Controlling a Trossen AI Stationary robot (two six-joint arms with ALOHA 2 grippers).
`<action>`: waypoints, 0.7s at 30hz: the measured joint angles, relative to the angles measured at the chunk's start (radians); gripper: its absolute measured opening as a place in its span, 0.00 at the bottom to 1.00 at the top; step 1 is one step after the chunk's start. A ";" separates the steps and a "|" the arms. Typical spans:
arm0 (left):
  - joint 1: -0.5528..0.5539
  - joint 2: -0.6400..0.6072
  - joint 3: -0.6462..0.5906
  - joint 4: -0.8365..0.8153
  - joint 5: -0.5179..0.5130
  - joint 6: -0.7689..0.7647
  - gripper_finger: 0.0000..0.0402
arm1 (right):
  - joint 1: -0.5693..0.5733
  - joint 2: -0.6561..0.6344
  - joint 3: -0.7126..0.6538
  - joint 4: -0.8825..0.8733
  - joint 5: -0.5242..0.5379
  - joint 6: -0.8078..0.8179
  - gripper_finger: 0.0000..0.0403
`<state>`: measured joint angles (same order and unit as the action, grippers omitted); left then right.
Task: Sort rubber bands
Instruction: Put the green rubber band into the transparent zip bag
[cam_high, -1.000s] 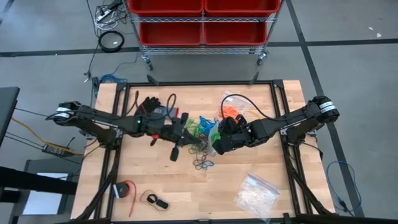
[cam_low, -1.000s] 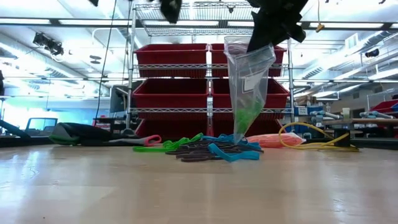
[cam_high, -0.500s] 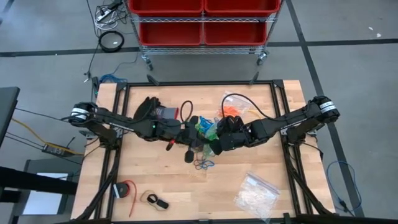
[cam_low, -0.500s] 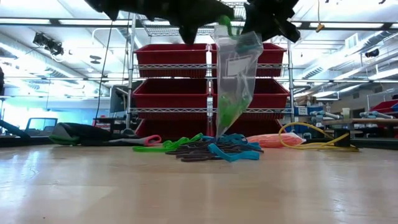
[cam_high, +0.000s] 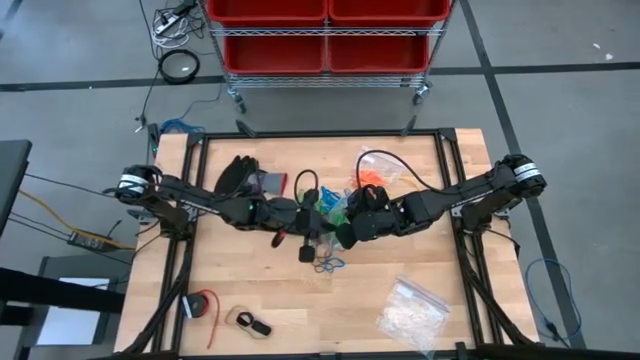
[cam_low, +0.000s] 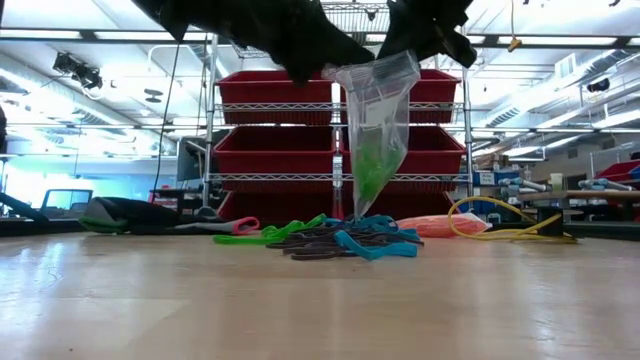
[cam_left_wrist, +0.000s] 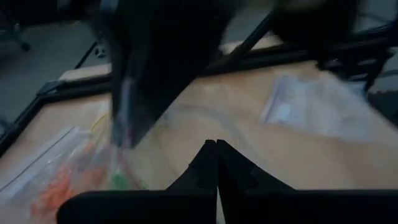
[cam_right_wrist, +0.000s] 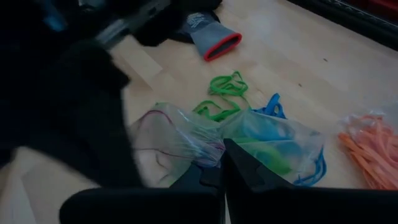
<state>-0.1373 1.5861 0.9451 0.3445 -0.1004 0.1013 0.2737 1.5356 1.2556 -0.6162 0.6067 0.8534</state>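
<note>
Since the earlier frames, the left gripper (cam_low: 320, 62) had closed in on the clear bag's (cam_low: 376, 130) rim, its fingers pressed together; the right gripper (cam_low: 432, 30) pinched the bag's opposite upper edge, hanging it above the table (cam_high: 250, 290); green rubber bands (cam_low: 372, 172) sat inside it; loose rubber bands (cam_low: 340, 238) lay mid-table, bare wood nearer the front edge.

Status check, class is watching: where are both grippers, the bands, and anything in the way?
Right gripper shut on clear bag, green bands inside. Left gripper shut, at bag mouth. Mixed rubber bands piled below. Nothing blocking.
</note>
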 joint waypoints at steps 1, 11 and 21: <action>-0.007 -0.009 0.000 0.009 0.006 0.000 0.03 | -0.001 0.000 0.000 -0.002 0.000 0.000 0.00; -0.100 -0.067 0.029 -0.176 0.223 0.215 0.19 | -0.002 0.000 0.000 0.002 -0.002 0.004 0.00; -0.152 -0.067 0.029 -0.208 0.039 0.341 0.47 | -0.005 0.000 0.000 0.038 -0.026 -0.001 0.00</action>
<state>-0.2893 1.5196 0.9741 0.1370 -0.0614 0.4419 0.2686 1.5356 1.2556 -0.5780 0.5803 0.8524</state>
